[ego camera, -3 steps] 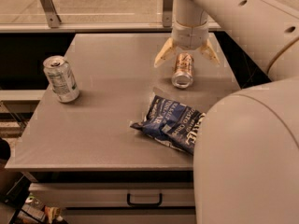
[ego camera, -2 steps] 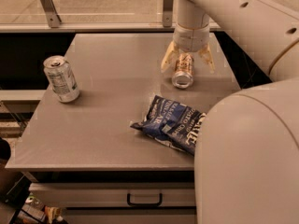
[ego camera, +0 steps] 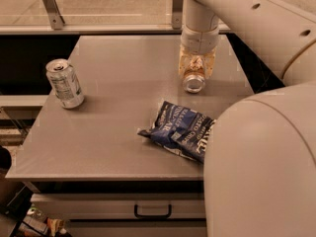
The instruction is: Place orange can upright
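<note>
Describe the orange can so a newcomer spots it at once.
On the grey table, look far right under the white arm. The orange can lies on its side in the tool, silver end facing you, unlike the upright silver-white can at left.

Half-hidden orange can (ego camera: 193, 83) inside claw (ego camera: 196, 72)

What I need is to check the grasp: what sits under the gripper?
The orange can, lying on its side on the table, silver end toward the camera. The gripper, jaws closing on it, covers most of its body; the far end is hidden.
</note>
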Controlling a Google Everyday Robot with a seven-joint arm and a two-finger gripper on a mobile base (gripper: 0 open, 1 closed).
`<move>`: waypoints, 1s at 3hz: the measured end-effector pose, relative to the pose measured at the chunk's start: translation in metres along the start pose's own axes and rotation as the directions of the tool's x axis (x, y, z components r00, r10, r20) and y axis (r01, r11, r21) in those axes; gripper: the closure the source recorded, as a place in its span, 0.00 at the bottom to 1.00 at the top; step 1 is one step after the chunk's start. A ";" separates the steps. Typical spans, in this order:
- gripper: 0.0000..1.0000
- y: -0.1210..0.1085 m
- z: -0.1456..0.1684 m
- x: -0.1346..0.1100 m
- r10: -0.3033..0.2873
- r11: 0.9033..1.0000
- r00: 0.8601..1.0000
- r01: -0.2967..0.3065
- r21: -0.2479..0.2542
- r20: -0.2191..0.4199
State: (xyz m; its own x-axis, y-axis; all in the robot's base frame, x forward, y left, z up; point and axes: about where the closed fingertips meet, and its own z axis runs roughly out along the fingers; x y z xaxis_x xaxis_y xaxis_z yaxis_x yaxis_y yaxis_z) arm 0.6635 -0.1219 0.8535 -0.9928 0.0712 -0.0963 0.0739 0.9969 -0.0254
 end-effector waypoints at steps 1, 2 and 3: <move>0.86 0.002 0.002 -0.003 0.000 1.000 1.000 0.000 -0.005 0.011; 1.00 0.003 0.004 -0.006 -0.001 1.000 1.000 0.001 -0.010 0.019; 1.00 0.004 0.005 -0.009 -0.001 1.000 0.999 0.002 -0.013 0.032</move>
State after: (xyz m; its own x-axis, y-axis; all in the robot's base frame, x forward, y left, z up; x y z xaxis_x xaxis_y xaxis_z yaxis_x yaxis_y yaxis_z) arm 0.6735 -0.1186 0.8492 -0.9894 0.0688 -0.1277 0.0709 0.9974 -0.0123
